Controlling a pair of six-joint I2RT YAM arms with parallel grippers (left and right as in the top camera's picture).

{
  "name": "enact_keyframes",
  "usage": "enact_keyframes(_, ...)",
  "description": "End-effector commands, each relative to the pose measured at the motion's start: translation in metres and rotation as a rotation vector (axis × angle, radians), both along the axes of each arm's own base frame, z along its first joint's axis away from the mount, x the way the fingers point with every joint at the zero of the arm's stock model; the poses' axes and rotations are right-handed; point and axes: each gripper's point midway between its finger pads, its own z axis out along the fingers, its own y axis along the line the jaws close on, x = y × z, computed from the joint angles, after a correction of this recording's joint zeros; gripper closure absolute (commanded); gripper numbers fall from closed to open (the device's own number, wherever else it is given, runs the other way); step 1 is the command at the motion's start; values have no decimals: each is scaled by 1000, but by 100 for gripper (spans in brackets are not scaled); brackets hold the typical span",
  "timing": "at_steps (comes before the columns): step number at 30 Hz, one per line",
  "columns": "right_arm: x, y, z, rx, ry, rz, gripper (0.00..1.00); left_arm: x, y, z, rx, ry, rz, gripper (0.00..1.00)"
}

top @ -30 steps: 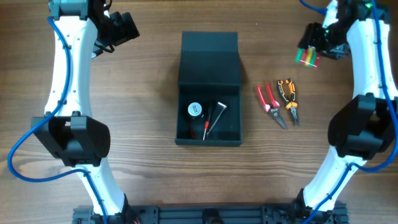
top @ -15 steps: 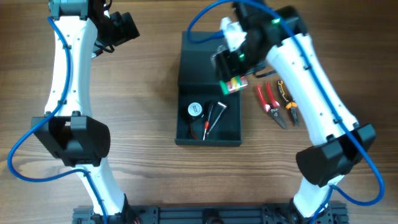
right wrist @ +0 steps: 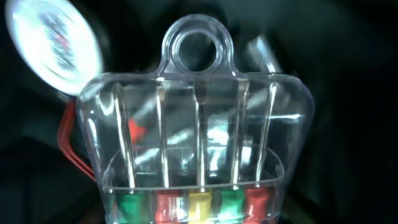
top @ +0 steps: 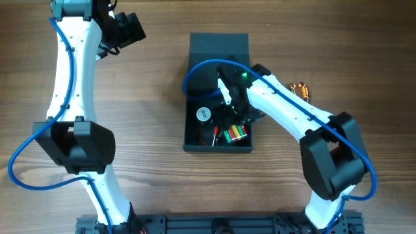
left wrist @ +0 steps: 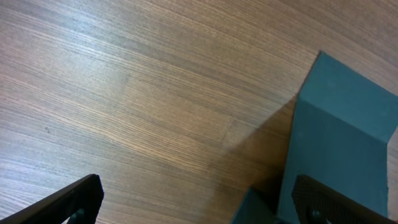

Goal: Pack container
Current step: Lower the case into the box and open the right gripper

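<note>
Since the right hand (top: pixel 230 125) is down inside the box (top: pixel 186 130), gripping a clear case (right wrist: pixel 199 130) of bright tools, it is the nearer one. The box sits mid bench (top: pixel 156 175), its long side pointing away from the robot, lid (top: pixel 219 52) open at the far end. The left hand (top: pixel 128 29) hangs open, well apart. The right arm (top: pixel 286 114) hides most of the pliers (top: pixel 300 88).

The table (left wrist: pixel 137 99) is wood, with fine straight grain and a soft satin sheen. The container (left wrist: pixel 345 143) looks matt, smooth and evenly coloured. The clear case (right wrist: pixel 199 130) is glossy transparent plastic, ribbed and catching bright highlights. The arm shells (top: pixel 73 62) are smooth white plastic, their joints matt black
</note>
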Motion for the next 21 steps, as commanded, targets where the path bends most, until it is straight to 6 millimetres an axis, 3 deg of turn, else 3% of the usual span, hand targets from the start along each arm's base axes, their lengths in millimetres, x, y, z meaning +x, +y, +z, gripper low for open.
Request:
enact_keyframes(1,-2,3,-1,23,2,-28,33,0,-1,8,-10,-21,3,0)
enact_keyframes(3,-1,4,-2,26,-2,-29,33,0,-1,8,-10,-21,3,0)
enact_keyframes(8,-1,4,-1,29,0,-27,12,0,-2,8,-11,-21,3,0)
enact_keyframes(11,-1,7,0,44,5,-24,12,0,-1,8,-10,-21,3,0)
enact_keyframes(13,7,18,13,91,-11,-22,12,0,-1,8,-10,-21,3,0)
enact_keyframes(14,16,24,26,107,-39,-22,12,0,-1,8,-10,-21,3,0)
enact_keyframes(19,74,47,132,191,-276,-19,12,0,-1,8,-10,-21,3,0)
enact_keyframes(21,90,33,161,144,-357,-59,14,0,-1,8,-10,-21,3,0)
